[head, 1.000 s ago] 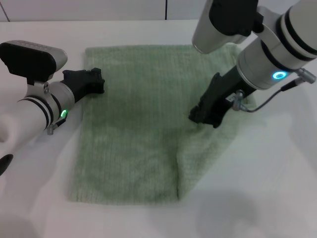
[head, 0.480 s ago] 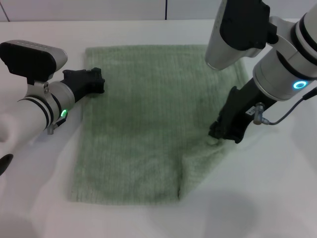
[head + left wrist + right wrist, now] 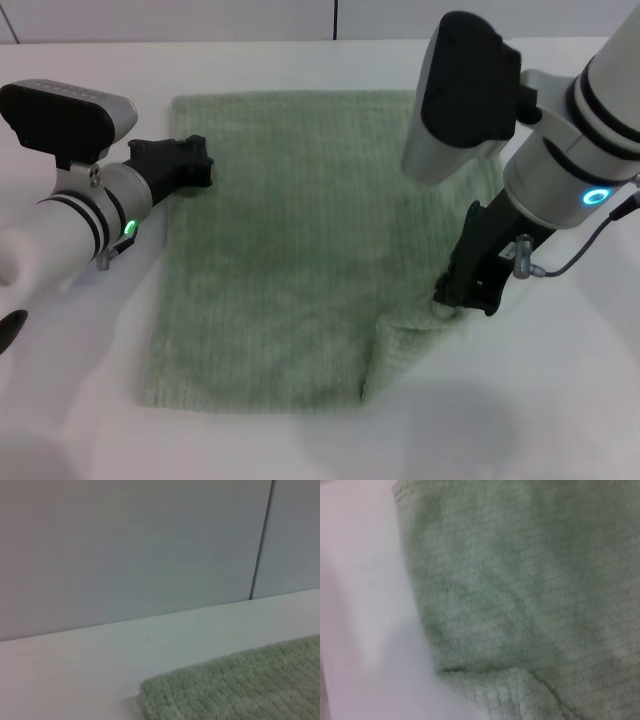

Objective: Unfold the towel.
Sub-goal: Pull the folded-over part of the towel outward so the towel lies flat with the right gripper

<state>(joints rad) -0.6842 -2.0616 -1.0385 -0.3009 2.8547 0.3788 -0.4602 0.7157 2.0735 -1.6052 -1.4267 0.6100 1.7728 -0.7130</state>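
Observation:
The pale green towel (image 3: 290, 250) lies spread on the white table, with a folded flap at its near right part. My right gripper (image 3: 455, 298) is shut on the towel at that flap's outer edge, where the cloth bunches up under its tip. The right wrist view is mostly filled by the towel (image 3: 520, 580), with a raised fold toward one corner. My left gripper (image 3: 195, 165) rests at the towel's left edge near the far left corner. That corner of the towel (image 3: 240, 685) shows in the left wrist view.
The white table (image 3: 560, 400) extends right of and in front of the towel. A grey wall (image 3: 125, 545) with a vertical seam stands behind the table's far edge.
My right gripper has moved rightward and toward me, dragging the towel's flap outward. The folded part has become narrower. The left arm has not moved.

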